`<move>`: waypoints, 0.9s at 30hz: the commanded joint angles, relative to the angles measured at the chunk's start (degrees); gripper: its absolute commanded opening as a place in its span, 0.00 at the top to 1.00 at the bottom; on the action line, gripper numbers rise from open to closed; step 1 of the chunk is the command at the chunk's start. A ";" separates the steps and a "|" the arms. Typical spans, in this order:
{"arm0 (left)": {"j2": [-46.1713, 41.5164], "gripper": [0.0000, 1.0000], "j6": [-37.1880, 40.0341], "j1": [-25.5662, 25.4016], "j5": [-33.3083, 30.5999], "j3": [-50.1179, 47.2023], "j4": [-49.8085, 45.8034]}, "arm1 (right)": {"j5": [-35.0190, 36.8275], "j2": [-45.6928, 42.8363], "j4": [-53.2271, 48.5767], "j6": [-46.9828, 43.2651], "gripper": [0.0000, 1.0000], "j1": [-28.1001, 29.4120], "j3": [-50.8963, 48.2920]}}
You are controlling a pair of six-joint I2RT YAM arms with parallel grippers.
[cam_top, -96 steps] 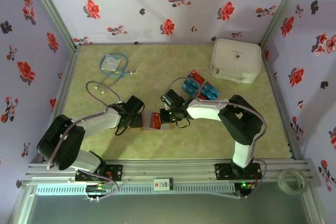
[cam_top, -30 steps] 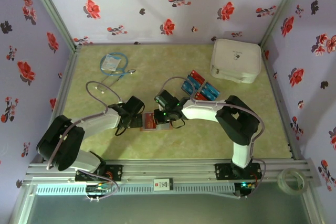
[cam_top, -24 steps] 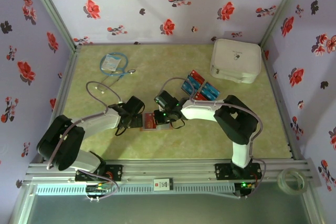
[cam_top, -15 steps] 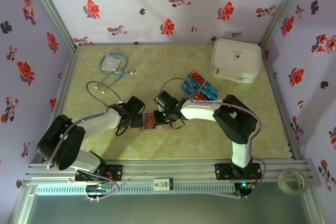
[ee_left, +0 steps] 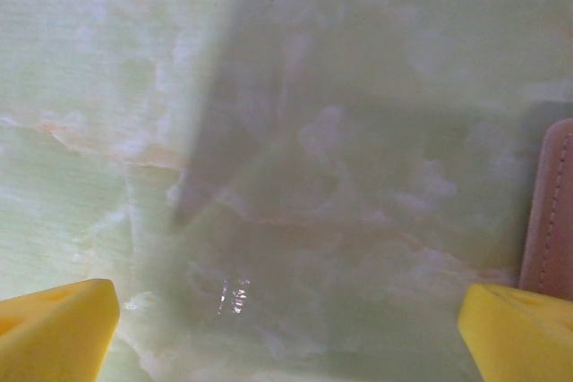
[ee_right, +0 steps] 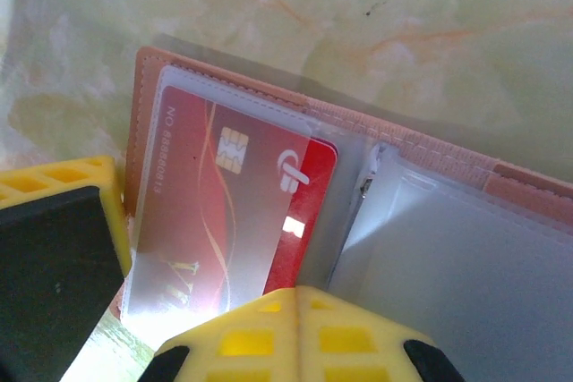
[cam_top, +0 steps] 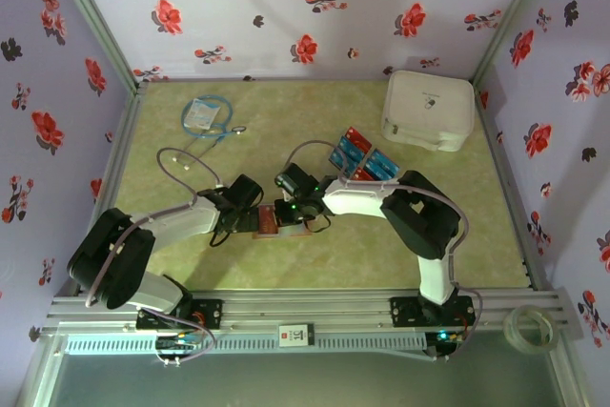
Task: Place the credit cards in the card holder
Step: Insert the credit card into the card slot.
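The brown card holder (ee_right: 431, 144) lies open on the table, between the two grippers (cam_top: 271, 227). A red credit card (ee_right: 224, 194) sits mostly inside its left clear sleeve, one red corner still sticking out. My right gripper (ee_right: 300, 303) is shut, its yellow tips together over the card's exposed end (cam_top: 283, 210). My left gripper (ee_left: 286, 333) is open wide just left of the holder, whose brown edge (ee_left: 560, 212) lies by the right fingertip (ee_left: 524, 333). More red and blue credit cards (cam_top: 362, 159) lie fanned behind the right arm.
A big white case (cam_top: 429, 110) stands at the back right. A blue-and-white packet with a cable (cam_top: 203, 113) lies at the back left. A tape roll (cam_top: 531, 328) rests on the front rail. The left arm's cable (cam_top: 181, 161) loops over the table.
My right gripper has slid left with the red card, which has gone further into the holder's sleeve. The holder has shifted slightly left. The left gripper has stayed open and still.
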 commanded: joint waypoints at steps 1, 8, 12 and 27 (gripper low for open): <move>2.18 0.00 -1.08 -0.36 -0.99 -1.51 0.02 | -1.42 1.45 -1.02 -1.19 0.98 1.05 1.77; 1.57 0.00 -0.86 -0.39 -1.14 -0.69 -0.80 | 0.08 -0.63 -2.98 -2.26 0.96 0.89 1.86; -0.23 0.00 -0.37 -0.01 -1.61 0.94 -2.64 | 1.16 -3.88 -3.85 -2.60 0.91 -0.16 1.00; -9.43 0.00 2.26 2.03 1.82 2.99 -6.25 | 3.53 -13.05 -1.82 1.07 0.62 -4.11 -8.42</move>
